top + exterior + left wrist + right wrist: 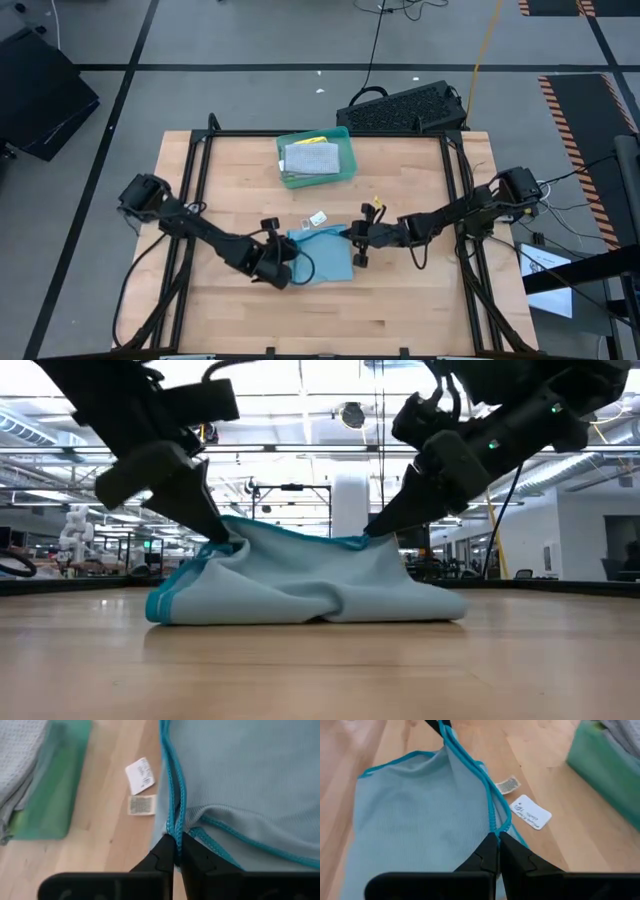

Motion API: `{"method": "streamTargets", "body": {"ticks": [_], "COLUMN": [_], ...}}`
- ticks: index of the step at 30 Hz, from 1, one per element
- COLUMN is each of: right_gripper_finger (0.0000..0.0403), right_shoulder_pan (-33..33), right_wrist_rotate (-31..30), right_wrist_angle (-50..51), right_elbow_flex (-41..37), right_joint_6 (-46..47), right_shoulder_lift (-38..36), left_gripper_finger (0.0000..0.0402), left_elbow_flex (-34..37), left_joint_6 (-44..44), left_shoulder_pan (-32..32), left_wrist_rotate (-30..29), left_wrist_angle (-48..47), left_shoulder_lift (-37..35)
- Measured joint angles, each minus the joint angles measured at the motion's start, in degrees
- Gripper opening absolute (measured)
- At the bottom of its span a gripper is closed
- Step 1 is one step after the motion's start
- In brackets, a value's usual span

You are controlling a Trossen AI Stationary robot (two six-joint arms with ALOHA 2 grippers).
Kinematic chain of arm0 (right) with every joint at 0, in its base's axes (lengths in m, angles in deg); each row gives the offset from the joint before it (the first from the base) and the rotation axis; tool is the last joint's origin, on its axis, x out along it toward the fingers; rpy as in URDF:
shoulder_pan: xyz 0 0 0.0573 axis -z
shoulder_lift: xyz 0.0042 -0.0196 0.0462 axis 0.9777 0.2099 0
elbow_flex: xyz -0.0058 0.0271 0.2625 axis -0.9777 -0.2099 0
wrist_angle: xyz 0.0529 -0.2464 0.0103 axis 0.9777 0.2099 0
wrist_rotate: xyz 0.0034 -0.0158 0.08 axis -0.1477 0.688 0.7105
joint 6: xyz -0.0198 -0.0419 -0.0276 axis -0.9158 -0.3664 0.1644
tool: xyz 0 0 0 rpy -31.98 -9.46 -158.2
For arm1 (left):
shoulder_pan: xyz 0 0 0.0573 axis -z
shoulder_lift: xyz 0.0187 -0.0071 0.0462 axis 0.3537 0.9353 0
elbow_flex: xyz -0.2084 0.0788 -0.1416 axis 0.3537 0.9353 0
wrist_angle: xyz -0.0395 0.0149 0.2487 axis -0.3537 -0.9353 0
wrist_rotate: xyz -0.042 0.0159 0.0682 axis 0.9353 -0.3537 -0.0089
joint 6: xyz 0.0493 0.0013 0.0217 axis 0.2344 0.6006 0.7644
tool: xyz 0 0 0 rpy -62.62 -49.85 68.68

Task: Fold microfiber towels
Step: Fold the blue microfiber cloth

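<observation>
Left end effector [175, 851] and right end effector [497, 847] pinching light blue towel [325, 256] edge, fingertips buried in hem

Two black jointed arms with looping black cables, tapered black jaws

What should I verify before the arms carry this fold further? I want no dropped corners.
1. Left gripper shut on the light blue microfiber towel's stitched edge: ok.
2. Right gripper shut on the same edge: ok.
3. Pinched edge lifted off the wooden table: ok, per the low view.
4. Two small white paper tags stick out from the towel's edge: ok.
5. Teal plastic tray holding a grey cloth stands apart from the fold: ok.
6. Lower layer flat: cannot tell.
</observation>
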Motion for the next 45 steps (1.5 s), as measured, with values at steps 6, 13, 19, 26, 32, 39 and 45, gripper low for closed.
{"method": "streamTargets", "body": {"ticks": [6, 13, 19, 26, 32, 39, 45], "right_gripper_finger": [0.0004, 0.0065, 0.0151, 0.018, 0.0161, 0.0125, 0.0084], "right_shoulder_pan": [1.54, 1.64, 1.95, 0.96, -0.47, -0.84, 0.41], "right_wrist_rotate": [0.08, -3.06, -4.72, -1.45, -1.45, 3.27, 4.09], "right_wrist_angle": [0.02, 0.04, 0.07, 0.06, -5.58, -26.08, -34.74], "right_elbow_flex": [0.01, 0.02, 0.02, -0.08, -2.49, -5.95, -3.71], "right_joint_6": [1.33, 3.24, 3.21, 4.25, 4.55, 2.18, -1.46], "right_shoulder_lift": [0.02, 0.02, 0.02, 0.02, 0.42, 7.06, 17.33], "left_gripper_finger": [0.0025, 0.0026, 0.0046, 0.0115, 0.0143, 0.0112, 0.0071], "left_elbow_flex": [0.0, 0.0, 0.0, 0.0, -1.18, 1.76, 9.42], "left_joint_6": [0.59, 0.17, 1.28, 5.81, 5.35, 6.72, 4.47], "left_shoulder_pan": [-3.55, -6.27, -7.81, -9.51, -10.18, -9.08, -9.6], "left_wrist_rotate": [4.38, 4.64, 3.18, -0.58, 0.73, 8.33, 6.81], "left_wrist_angle": [-1.8, -1.79, -1.77, -1.79, -0.97, 11.16, 19.99], "left_shoulder_lift": [0.0, 0.0, 0.0, 0.0, -0.9, -0.55, -0.29]}}
